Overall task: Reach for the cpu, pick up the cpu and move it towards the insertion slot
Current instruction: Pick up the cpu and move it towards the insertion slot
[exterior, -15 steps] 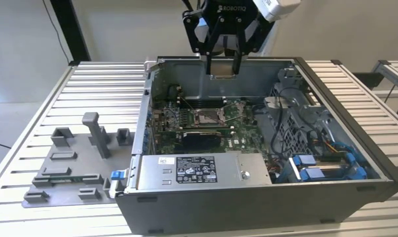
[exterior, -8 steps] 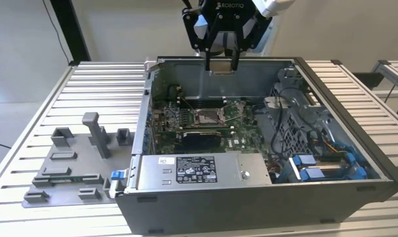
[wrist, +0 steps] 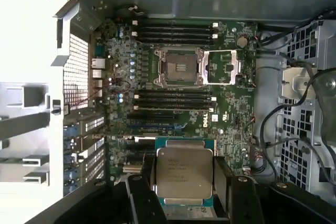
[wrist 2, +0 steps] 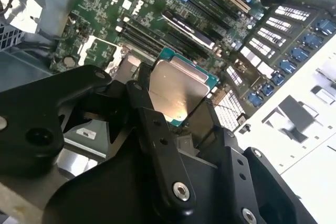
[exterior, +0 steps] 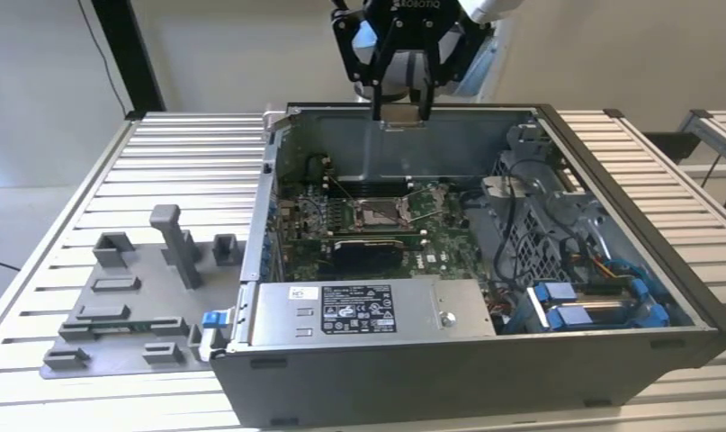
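The cpu (exterior: 401, 114), a small pale silvery square, hangs between my black fingers above the back wall of the open computer case. My gripper (exterior: 401, 110) is shut on it. In both wrist views the cpu (wrist: 185, 174) (wrist 2: 176, 90) sits flat between the two fingers, with a teal rim showing at its edges. The insertion slot (wrist: 178, 66) is a silver-framed socket with a dark centre on the green board, its load plate (wrist: 223, 67) swung open beside it. In the exterior view the insertion slot (exterior: 375, 211) lies below the gripper and nearer the case's front.
The open case (exterior: 603, 135) stands on a ribbed metal table (exterior: 50, 225). A grey fixture plate (exterior: 135, 297) with blocks lies at the exterior view's left. Inside are a power supply (exterior: 356, 310), a cable bundle and drive cage (exterior: 555, 207), and memory slots (wrist: 176, 30) around the socket.
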`<state>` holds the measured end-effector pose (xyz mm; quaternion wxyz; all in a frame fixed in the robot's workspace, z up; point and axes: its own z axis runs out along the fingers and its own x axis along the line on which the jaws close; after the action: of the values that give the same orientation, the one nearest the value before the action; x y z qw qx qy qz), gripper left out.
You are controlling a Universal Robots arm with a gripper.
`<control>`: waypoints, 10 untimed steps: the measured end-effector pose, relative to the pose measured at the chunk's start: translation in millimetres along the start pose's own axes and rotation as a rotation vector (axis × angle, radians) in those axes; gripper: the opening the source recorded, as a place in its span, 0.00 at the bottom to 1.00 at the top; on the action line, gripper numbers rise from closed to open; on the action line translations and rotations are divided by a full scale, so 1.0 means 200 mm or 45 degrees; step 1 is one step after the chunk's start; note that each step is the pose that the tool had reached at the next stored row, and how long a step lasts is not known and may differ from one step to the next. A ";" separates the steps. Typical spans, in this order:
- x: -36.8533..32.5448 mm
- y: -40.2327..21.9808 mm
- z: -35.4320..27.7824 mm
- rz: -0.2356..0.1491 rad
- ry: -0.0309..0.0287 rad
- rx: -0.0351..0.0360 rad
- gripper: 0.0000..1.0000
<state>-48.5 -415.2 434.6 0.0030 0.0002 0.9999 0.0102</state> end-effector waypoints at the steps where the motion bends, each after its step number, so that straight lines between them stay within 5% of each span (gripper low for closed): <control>1: 0.000 0.009 0.000 0.000 0.0000 0.0000 0.00; 10: 0.000 0.099 0.003 0.001 -0.0002 -0.0002 0.00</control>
<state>-48.5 -395.3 434.4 0.0031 0.0007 0.9999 0.0103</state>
